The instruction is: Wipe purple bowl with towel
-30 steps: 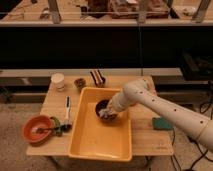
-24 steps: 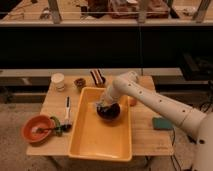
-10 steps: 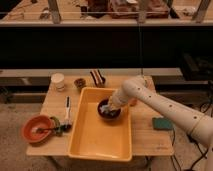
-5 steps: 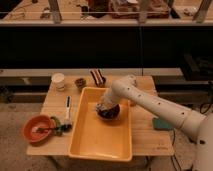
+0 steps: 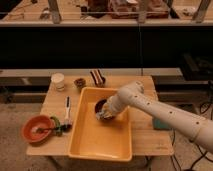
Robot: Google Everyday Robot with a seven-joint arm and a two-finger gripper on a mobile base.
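The purple bowl (image 5: 101, 106) sits inside a yellow tub (image 5: 95, 142) on the wooden table, near the tub's back right. My gripper (image 5: 106, 113) reaches down into the bowl from the right on a white arm. A pale towel (image 5: 102, 115) shows at the gripper's tip, pressed against the bowl's inside. The arm hides the right side of the bowl.
An orange bowl (image 5: 35, 128) with a utensil and a green item sits at the table's left front. A white cup (image 5: 58, 81), a small brown cup (image 5: 79, 82) and a striped object (image 5: 96, 77) stand along the back. A teal sponge (image 5: 161, 123) lies at the right. A mostly white brush (image 5: 67, 107) lies left of the tub.
The gripper has swept back and forth inside the bowl, rubbing the towel around it. It now sits at the bowl's front. The bowl has stayed in the tub.
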